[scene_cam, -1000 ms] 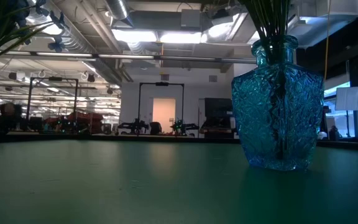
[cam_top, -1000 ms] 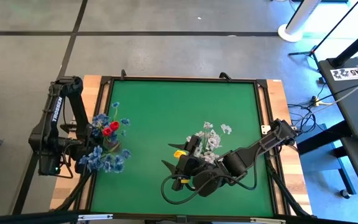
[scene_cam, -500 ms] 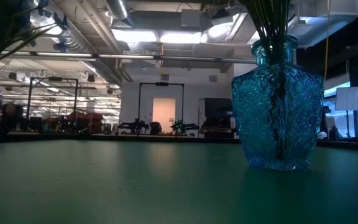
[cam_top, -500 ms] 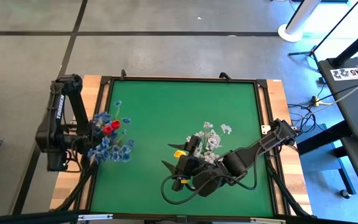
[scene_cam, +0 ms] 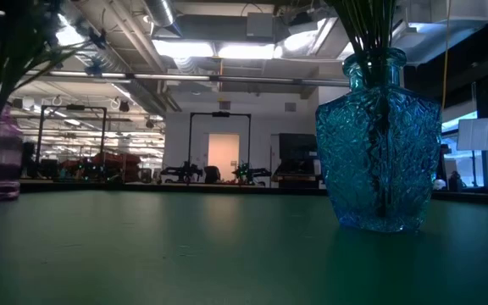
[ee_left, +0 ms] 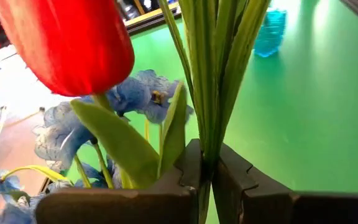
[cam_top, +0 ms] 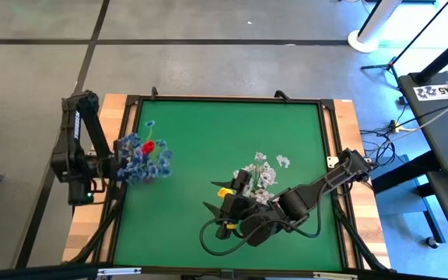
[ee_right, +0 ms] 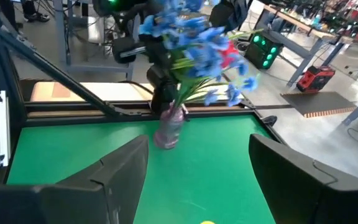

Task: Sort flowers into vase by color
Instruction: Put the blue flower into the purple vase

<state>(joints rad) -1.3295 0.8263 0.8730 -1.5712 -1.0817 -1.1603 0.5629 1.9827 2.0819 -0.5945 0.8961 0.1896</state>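
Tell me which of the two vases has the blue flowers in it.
The purple vase at the table's left edge, where the left gripper pinches green stems. It carries blue blossoms and a red bud; the blue glass vase holds white sprigs.

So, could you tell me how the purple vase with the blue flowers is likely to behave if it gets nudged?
Probably tippy: the purple vase is narrow, and the blue flowers spread well beyond it. It looks like glass, so likely fragile and slippery. The left gripper pinching the green stems could drag it over.
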